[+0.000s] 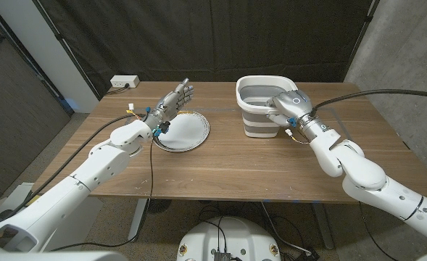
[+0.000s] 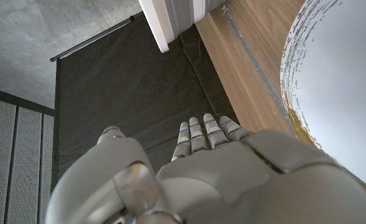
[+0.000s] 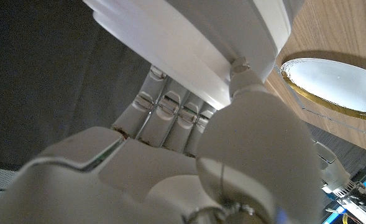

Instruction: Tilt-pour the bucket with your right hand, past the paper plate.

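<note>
One bucket (image 1: 262, 106), white with grey bands, stands upright toward the far right of the wooden table (image 1: 235, 167). The robot's right hand (image 1: 284, 106) is at its near rim; in the right wrist view the fingers (image 3: 164, 112) reach up under the white rim (image 3: 189, 37), and the thumb presses against it from the other side, so the hand grips the rim.

One paper plate (image 1: 182, 132) lies flat to the bucket's left, well apart from it, its gold-edged rim also visible in the right wrist view (image 3: 338, 87) and its white face in the left wrist view (image 2: 338, 87).

The left hand (image 1: 171, 104) hovers over the plate's far left edge, holding nothing, its fingers (image 2: 201, 134) straight and close together.

One white power strip (image 1: 124, 82) sits on the table near its far left corner, before a dark curtain (image 1: 220, 36).
</note>
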Action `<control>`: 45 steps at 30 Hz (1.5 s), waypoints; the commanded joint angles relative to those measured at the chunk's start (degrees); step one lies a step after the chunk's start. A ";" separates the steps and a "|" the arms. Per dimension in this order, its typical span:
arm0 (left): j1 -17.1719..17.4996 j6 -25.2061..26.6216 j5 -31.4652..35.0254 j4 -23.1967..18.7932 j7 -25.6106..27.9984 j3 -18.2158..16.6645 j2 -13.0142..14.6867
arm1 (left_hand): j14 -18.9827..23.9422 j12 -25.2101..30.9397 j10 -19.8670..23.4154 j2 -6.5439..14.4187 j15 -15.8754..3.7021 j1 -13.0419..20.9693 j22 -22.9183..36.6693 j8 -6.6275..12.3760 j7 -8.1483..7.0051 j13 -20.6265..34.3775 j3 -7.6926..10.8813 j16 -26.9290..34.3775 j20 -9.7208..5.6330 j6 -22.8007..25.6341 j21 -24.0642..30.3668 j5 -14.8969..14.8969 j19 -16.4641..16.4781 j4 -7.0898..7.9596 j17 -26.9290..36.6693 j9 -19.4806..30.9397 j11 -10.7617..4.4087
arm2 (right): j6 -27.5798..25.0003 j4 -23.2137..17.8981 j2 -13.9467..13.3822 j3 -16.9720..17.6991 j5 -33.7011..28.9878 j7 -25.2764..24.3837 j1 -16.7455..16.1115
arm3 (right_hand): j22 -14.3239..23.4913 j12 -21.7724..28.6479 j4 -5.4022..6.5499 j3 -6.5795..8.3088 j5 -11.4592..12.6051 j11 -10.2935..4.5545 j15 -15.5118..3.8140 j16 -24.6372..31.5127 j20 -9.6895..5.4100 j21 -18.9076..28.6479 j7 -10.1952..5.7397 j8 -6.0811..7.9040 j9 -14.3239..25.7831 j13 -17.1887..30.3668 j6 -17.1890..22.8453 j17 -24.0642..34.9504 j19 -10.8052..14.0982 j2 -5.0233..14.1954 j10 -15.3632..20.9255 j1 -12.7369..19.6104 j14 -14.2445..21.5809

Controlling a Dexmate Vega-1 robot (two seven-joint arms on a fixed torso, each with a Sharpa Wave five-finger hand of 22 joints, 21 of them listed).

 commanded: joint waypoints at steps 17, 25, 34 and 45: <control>-0.36 0.34 -0.44 0.30 -0.72 0.06 0.22 | 0.22 -0.03 0.52 0.19 0.10 0.61 0.33 0.05 -0.02 0.14 -0.54 -0.06 -0.28 0.66 0.09 -0.26 -0.64 0.18 0.21 0.12 0.06 | -0.08 -1.97 -2.25 1.01 0.59 4.34 -0.03 | -0.65 -5.32 3.51 -3.52 3.50 0.00 -1.03 -4.01 -4.99 -10.80 -2.93 -3.49 0.54 -1.99 -10.60 -3.68 -9.47 -4.78 -11.80 -12.84 -18.02; -0.61 0.44 -0.58 0.72 -1.16 0.24 0.11 | 0.22 -0.02 0.57 0.22 0.18 0.63 0.33 0.06 -0.05 0.14 -0.59 -0.06 -0.29 0.72 0.11 -0.30 -0.64 0.20 0.21 0.12 0.04 | 0.10 -2.76 -2.80 1.37 0.24 6.12 0.38 | -0.51 -6.27 3.54 -4.01 5.55 1.88 2.51 -4.35 0.51 -16.18 -2.70 -4.77 0.27 -2.94 -24.24 -4.53 -15.07 -5.53 -23.38 -15.23 -29.69; -0.93 1.65 -0.82 0.66 -1.12 0.41 0.37 | 0.25 -0.02 0.62 0.28 0.30 0.68 0.33 0.15 -0.02 0.14 -0.62 -0.05 -0.26 1.00 0.12 -0.33 -0.66 0.22 0.21 0.12 0.12 | 2.23 -3.27 -4.40 2.00 1.72 9.54 1.29 | -0.55 -6.29 5.84 -8.21 7.96 5.43 6.28 -4.20 2.24 -19.56 -0.30 -4.64 -0.13 -4.08 -32.58 -5.00 -16.91 -9.24 -29.16 -22.24 -33.97; -2.25 2.05 -0.73 1.79 -2.11 1.15 -0.20 | 0.29 0.00 0.69 0.37 0.29 0.77 0.34 0.19 -0.09 0.14 -0.63 -0.04 -0.27 1.21 0.15 -0.36 -0.65 0.23 0.21 0.12 0.29 | 3.31 -3.94 -4.69 4.90 5.67 7.18 -0.95 | -0.57 -6.25 7.65 -11.76 9.86 7.49 7.54 -4.18 2.96 -21.68 1.21 -4.66 -0.36 -4.62 -37.69 -5.18 -17.61 -10.95 -33.18 -27.24 -36.80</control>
